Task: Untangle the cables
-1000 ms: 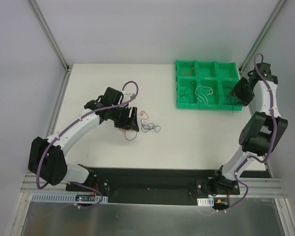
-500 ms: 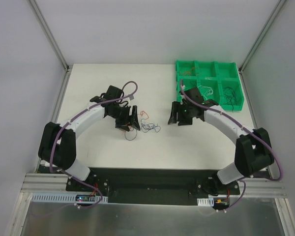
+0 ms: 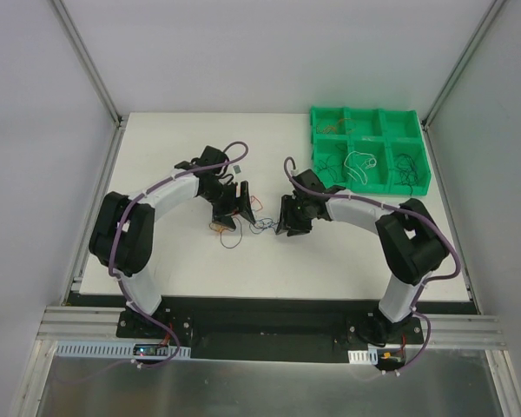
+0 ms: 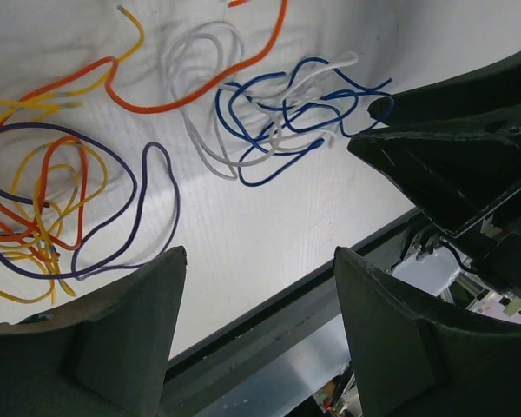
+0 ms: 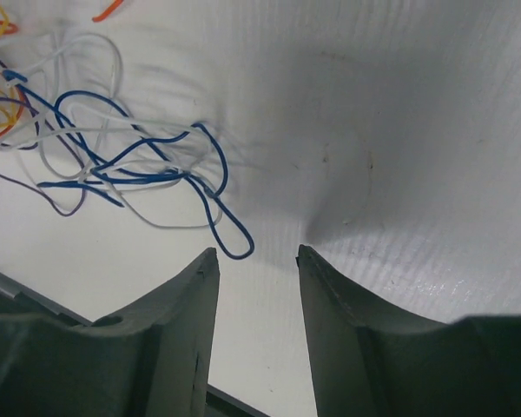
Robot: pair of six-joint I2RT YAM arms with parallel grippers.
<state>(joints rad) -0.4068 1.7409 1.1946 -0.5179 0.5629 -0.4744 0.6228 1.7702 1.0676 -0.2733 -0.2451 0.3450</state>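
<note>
The cables lie loose on the white table between my two grippers. In the left wrist view an orange, yellow and purple tangle sits at the left, and a blue and white cluster lies further off. My left gripper hangs open just above them with nothing between its fingers. My right gripper is open at the cluster's right side. A blue loop lies on the table just ahead of its left fingertip, and nothing is held.
A green compartment tray stands at the back right with white, black and orange wires in separate compartments. The table's dark front edge runs across the lower part of the left wrist view. The right gripper's body shows in the left wrist view.
The right arm has swung from the green tray down to the right side of the cables, its jaws narrower. The left gripper has shifted slightly toward the cables and opened a little wider.
</note>
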